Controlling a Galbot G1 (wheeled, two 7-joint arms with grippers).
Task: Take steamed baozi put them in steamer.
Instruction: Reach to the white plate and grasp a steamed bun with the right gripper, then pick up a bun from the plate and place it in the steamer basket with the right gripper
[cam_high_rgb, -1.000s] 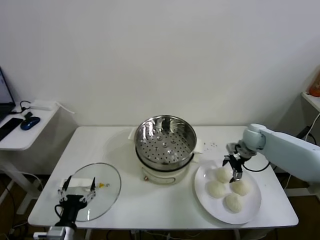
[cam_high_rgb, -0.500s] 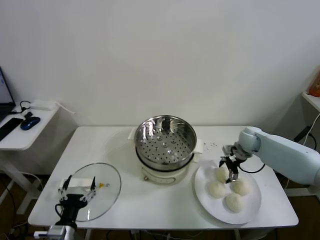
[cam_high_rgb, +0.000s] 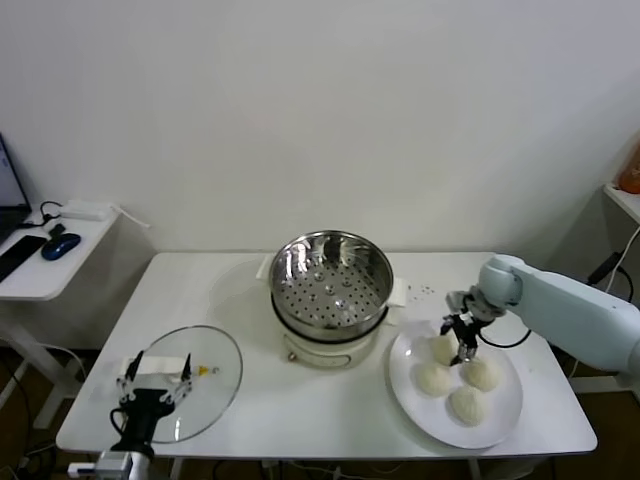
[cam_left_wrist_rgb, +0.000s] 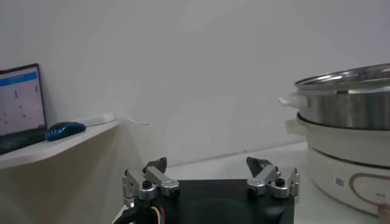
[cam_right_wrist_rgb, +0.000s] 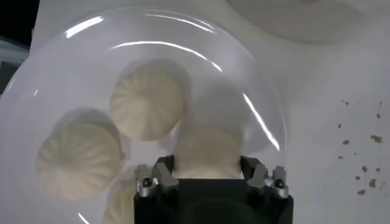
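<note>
Four off-white baozi lie on a white plate (cam_high_rgb: 402, 390) at the table's right. My right gripper (cam_high_rgb: 461, 347) is low over the plate, open, with a finger on each side of the farthest baozi. In the right wrist view that baozi (cam_right_wrist_rgb: 207, 149) fills the gap in my right gripper (cam_right_wrist_rgb: 207, 165); three more (cam_right_wrist_rgb: 148, 103) (cam_right_wrist_rgb: 78, 159) lie beside it. The shiny steel steamer (cam_high_rgb: 331, 277) sits empty on its white pot base at the table's middle. My left gripper (cam_high_rgb: 157, 372) is parked open over the glass lid, also seen in its wrist view (cam_left_wrist_rgb: 207, 167).
A round glass lid (cam_high_rgb: 205, 372) lies at the table's front left. A side desk (cam_high_rgb: 40, 270) with a mouse and keyboard stands to the left. The steamer's side (cam_left_wrist_rgb: 347, 100) shows in the left wrist view. Small crumbs (cam_high_rgb: 425, 290) dot the table behind the plate.
My right gripper has shifted left and lowered over the plate, ending astride the farthest baozi. The left arm has not moved.
</note>
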